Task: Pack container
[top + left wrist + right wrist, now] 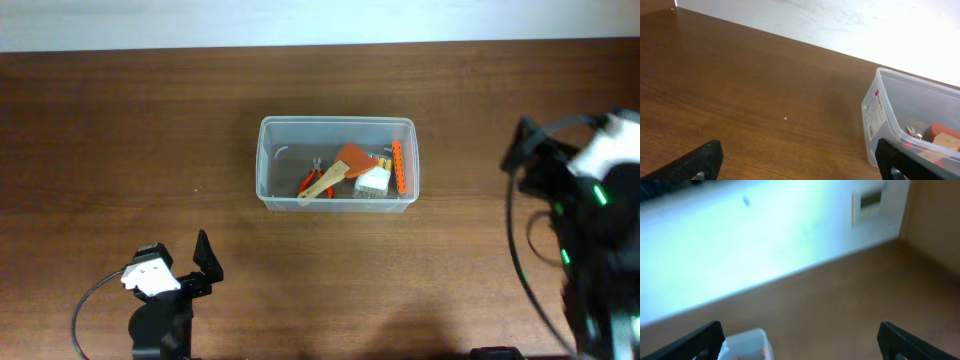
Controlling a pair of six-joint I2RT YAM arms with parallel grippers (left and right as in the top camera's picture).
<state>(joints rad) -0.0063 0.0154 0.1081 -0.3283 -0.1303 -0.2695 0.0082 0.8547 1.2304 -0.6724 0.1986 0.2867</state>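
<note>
Clear container mid-table, tools inside.
The container (285, 160) stands on the wooden table (120, 150), holding a spatula (335, 172), orange pliers (311, 180) and an orange bar (397, 167) (right end). The left gripper (797, 165) and right gripper (800, 340) are well apart from it, jaws spread wide, empty.

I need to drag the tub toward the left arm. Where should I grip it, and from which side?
Probably the left short wall of the container, from above with the open left gripper, one finger inside the rim and one outside. That end is bare inside, the tools crowd the right half, and the whole tub looks too wide to span.
</note>
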